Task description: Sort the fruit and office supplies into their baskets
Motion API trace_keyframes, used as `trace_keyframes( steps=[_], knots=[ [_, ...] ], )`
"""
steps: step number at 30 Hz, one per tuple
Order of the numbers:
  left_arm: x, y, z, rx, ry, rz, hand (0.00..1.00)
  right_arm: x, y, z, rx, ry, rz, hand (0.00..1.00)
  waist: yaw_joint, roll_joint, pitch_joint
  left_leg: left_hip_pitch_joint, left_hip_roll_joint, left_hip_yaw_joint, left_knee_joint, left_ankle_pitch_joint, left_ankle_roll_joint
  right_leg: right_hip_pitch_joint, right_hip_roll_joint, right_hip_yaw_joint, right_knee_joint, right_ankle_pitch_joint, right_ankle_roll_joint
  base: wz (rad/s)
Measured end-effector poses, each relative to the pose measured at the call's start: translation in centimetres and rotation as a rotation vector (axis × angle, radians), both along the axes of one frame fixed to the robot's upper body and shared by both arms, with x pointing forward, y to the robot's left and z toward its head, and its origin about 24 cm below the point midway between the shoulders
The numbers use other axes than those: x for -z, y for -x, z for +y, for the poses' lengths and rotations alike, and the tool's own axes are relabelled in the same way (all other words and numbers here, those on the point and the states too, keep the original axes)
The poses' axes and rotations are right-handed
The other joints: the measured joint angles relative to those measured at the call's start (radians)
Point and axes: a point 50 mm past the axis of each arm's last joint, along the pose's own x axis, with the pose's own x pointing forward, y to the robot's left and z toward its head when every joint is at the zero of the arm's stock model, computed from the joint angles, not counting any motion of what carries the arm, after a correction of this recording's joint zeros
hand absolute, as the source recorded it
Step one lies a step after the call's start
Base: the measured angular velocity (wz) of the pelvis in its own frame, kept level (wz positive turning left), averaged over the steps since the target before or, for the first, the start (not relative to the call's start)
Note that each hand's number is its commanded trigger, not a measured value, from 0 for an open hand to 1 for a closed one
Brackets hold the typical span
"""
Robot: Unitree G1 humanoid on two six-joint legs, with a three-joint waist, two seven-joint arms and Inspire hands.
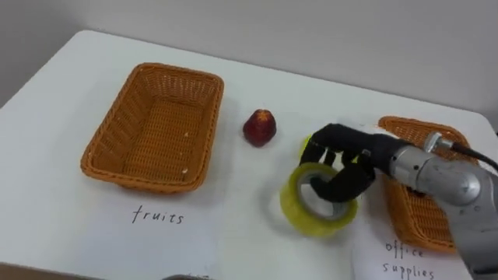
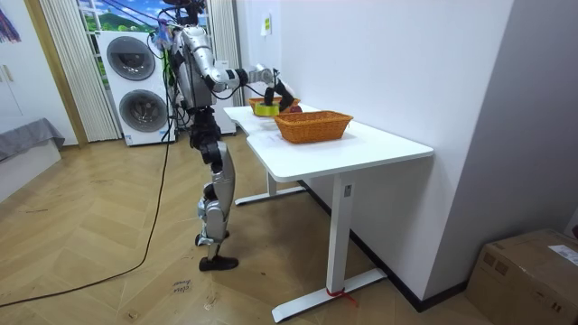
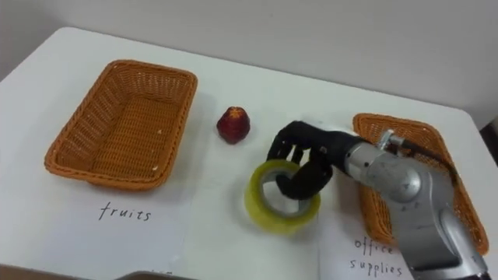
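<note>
Right hand [image 1: 350,167] grips tape [image 1: 297,208] at centre right, fingers curled through its core. Left basket [image 1: 109,132] labelled "fruits"; right basket [image 1: 401,206], "office supplies".

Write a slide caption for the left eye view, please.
Right robot hand grips the tape roll between the empty fruit basket and the supplies basket; a red fruit lies on the table.

The yellow tape [image 1: 299,211] was a see-through roll, tilted, with the right robot hand [image 1: 350,175] curled through its hole. It sat between the two baskets. The small red fruit [image 1: 260,127] stood upright on the table beside the empty left basket [image 1: 109,128]. The right basket [image 1: 412,214] was partly hidden.
</note>
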Motion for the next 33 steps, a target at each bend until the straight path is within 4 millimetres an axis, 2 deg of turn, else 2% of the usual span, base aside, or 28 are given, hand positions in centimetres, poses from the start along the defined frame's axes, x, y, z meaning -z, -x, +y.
trace_keyframes(
  steps=[5,12,17,21,24,26,33],
  knots=[
    [0.0,0.8,0.1,-0.022,0.001,0.009,0.0,-2.3,0.1,-0.8,0.032,-0.071,-0.122,1.0,-0.041,0.0,-0.0003,0.014,0.0,-0.002,0.001,0.0,0.0,0.017,0.0,-0.004,0.001,0.0,0.0,0.02],
    [0.0,0.8,0.0,-0.021,0.024,0.005,0.0,-3.9,0.1,-2.8,0.127,-0.136,-0.239,1.0,-0.044,0.004,0.003,0.014,0.005,0.0,0.0,-0.001,-0.001,0.014,0.003,-0.002,0.005,0.002,-0.003,0.01],
    [0.0,0.8,-0.1,-0.026,0.029,-0.003,0.0,-4.9,0.2,-4.2,0.207,-0.126,-0.322,1.0,-0.045,0.021,0.0035,0.014,0.005,0.001,0.001,-0.001,-0.001,0.011,0.005,0.002,0.005,0.003,-0.004,-0.03],
    [0.0,0.9,-0.3,-0.026,0.033,-0.007,0.0,-4.7,0.0,-4.5,0.237,-0.131,-0.338,1.0,-0.043,0.034,-0.0037,0.021,0.006,0.013,0.002,-0.001,-0.001,0.01,0.006,0.015,0.006,0.004,-0.004,-0.08],
    [0.0,1.1,-0.3,-0.028,0.034,-0.001,0.0,-3.4,-0.3,-5.4,0.283,-0.133,-0.299,1.0,-0.049,0.034,-0.0024,0.031,0.005,0.013,0.0,-0.001,-0.001,0.019,0.005,0.016,0.006,0.004,-0.004,0.0],
    [0.1,1.4,-0.4,-0.037,0.039,0.002,0.0,-2.8,-0.4,-5.9,0.312,-0.129,-0.28,1.0,-0.066,0.031,-0.0015,0.026,0.005,0.013,0.0,-0.001,0.0,0.015,0.004,0.012,0.006,0.004,-0.004,0.0],
    [-0.2,1.8,0.1,-0.074,0.06,-0.006,0.0,-1.4,-0.4,-8.3,0.44,-0.138,-0.257,1.0,-0.08,0.021,-0.0014,0.019,0.004,0.016,0.001,-0.001,0.0,0.011,0.004,0.017,0.0,0.004,-0.004,0.0]
  ],
)
